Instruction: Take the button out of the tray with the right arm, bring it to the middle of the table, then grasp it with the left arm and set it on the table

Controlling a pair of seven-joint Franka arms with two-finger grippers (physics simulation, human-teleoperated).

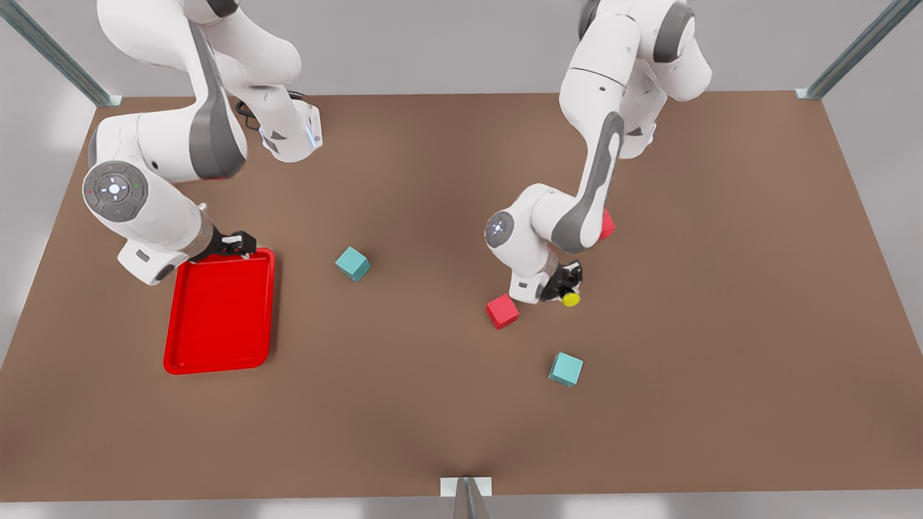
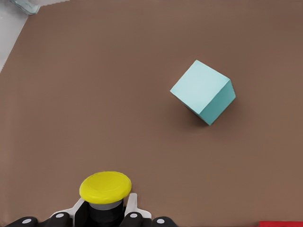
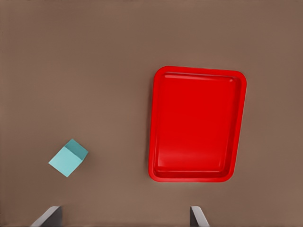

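With the red tray (image 1: 220, 310) empty, the left gripper (image 1: 570, 284) hangs low over the table (image 1: 433, 404) beside a red cube (image 1: 502, 311), fingers clamped on the yellow-capped button (image 1: 571, 298) not yet set down, while the right gripper (image 1: 241, 244) waits, fingers spread, at the tray's rim.

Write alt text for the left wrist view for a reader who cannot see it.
The left gripper holds the button, yellow cap up, by its black body just over the brown table. A teal cube sits on the table farther off, and a sliver of something red shows at the picture's edge.
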